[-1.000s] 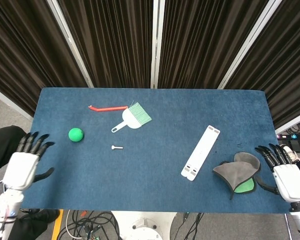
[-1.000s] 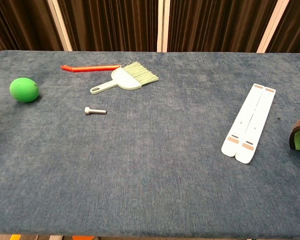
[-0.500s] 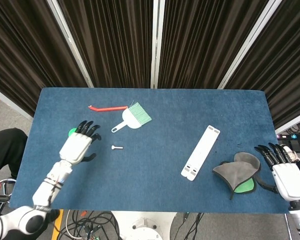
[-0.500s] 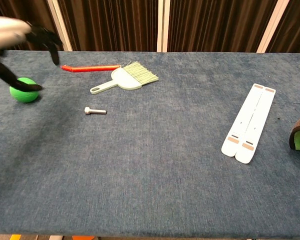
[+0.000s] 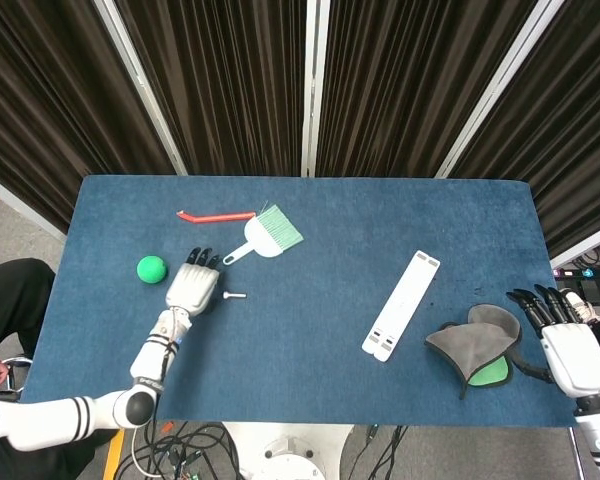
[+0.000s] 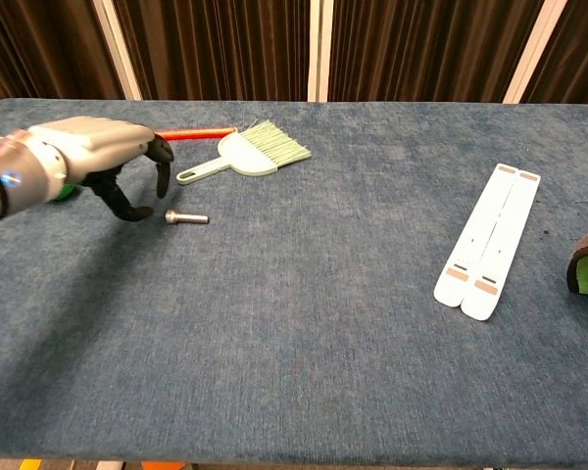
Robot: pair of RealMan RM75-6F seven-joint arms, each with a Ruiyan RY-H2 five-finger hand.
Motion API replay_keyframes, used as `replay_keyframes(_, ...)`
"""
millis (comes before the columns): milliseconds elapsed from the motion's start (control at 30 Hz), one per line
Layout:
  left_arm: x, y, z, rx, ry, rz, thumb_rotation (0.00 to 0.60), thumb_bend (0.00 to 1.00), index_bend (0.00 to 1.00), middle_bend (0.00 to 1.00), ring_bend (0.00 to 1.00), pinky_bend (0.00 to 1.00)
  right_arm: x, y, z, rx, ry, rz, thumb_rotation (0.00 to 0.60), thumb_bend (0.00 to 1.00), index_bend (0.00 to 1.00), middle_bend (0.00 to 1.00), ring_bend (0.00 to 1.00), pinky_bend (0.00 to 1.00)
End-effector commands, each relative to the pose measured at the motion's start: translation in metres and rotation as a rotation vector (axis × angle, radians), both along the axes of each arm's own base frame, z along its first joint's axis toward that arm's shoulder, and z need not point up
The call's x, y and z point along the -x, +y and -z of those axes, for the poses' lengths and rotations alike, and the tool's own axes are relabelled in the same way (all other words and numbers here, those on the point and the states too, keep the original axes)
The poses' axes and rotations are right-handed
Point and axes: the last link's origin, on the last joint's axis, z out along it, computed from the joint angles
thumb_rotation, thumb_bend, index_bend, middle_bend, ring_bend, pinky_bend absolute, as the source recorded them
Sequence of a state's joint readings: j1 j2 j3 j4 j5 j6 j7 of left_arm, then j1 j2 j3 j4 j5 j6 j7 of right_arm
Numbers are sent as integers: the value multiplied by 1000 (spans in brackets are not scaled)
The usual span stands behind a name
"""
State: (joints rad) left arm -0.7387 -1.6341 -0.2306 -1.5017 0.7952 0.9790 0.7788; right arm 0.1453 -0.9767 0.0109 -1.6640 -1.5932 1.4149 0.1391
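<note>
Left hand [image 5: 191, 286]: released, fingers apart, left of centre, just beside the small silver metal bolt [image 5: 234, 295].
Right hand [image 5: 563, 340]: released, lower right, near the grey cloth pad [image 5: 475, 342].

A robot lab: dark curtains [image 5: 230, 90] behind a blue-clothed table [image 5: 320, 330], loose cables [image 5: 170, 455] underneath

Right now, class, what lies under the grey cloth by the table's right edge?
A bright green patch shows beneath the grey cloth's front edge. The cloth covers the rest, so its shape cannot be told.
</note>
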Motion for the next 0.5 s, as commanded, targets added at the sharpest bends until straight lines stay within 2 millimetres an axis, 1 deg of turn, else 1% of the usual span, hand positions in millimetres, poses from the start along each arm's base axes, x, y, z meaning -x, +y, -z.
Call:
replay_keyframes(33,-5,1,8,-2,7,-5,600,340,461,143,9,0,0,-1,0,-1,0,0,600,212,123,131,0,0)
replay_keyframes(300,-17,4,26,0,10,-10,600,340,463,143,9,0,4,0,0,-2,-5,12,600,212,123,131,0,0)
replay_keyframes(500,-19,7,36,-5,28,-30,600,337,479,143,9,0,6,-1,-1,-4,-5,16,600,212,123,130,0,0)
